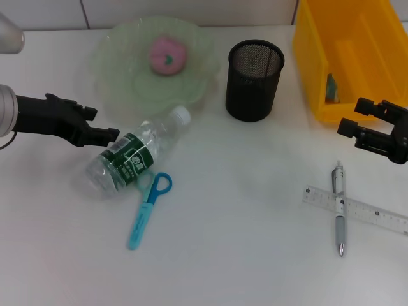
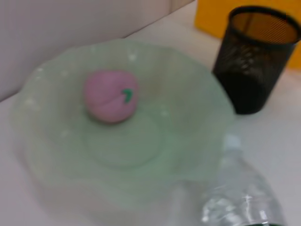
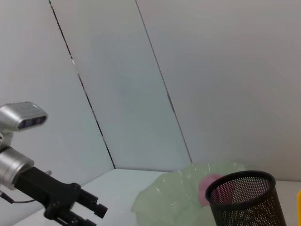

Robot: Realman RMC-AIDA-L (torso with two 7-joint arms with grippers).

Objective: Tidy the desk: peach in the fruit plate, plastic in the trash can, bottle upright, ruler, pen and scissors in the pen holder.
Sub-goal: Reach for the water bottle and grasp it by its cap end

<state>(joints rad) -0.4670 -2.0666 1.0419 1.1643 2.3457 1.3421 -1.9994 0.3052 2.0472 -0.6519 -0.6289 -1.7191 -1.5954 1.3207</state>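
The counter (image 1: 242, 255) is white, and nearest the camera on it lie the scissors (image 1: 149, 204), the pen (image 1: 339, 209) and the ruler (image 1: 354, 208).

The yellow bin (image 1: 347, 54) stands at the far right, with something small and dark inside that is too small to make out. The green plate (image 1: 121, 70) sits at the far left-centre, and the pink peach (image 1: 167, 55) rests in it. The bottle (image 1: 131, 159) lies on its side just in front of the plate, its white cap pointing toward the plate's rim. The black mesh holder (image 1: 254, 80) stands upright between plate and bin.

The ruler lies flat at the near right, and the pen lies across it, tip toward the camera. The blue scissors lie just beside the bottle, their loops close to its green label.

The left claw (image 1: 105, 127) hovers at the bottle's upper side, fingers parted, gripping nothing. The right claw (image 1: 357, 124) hangs in front of the bin, above the pen and ruler, also spread wide and empty.
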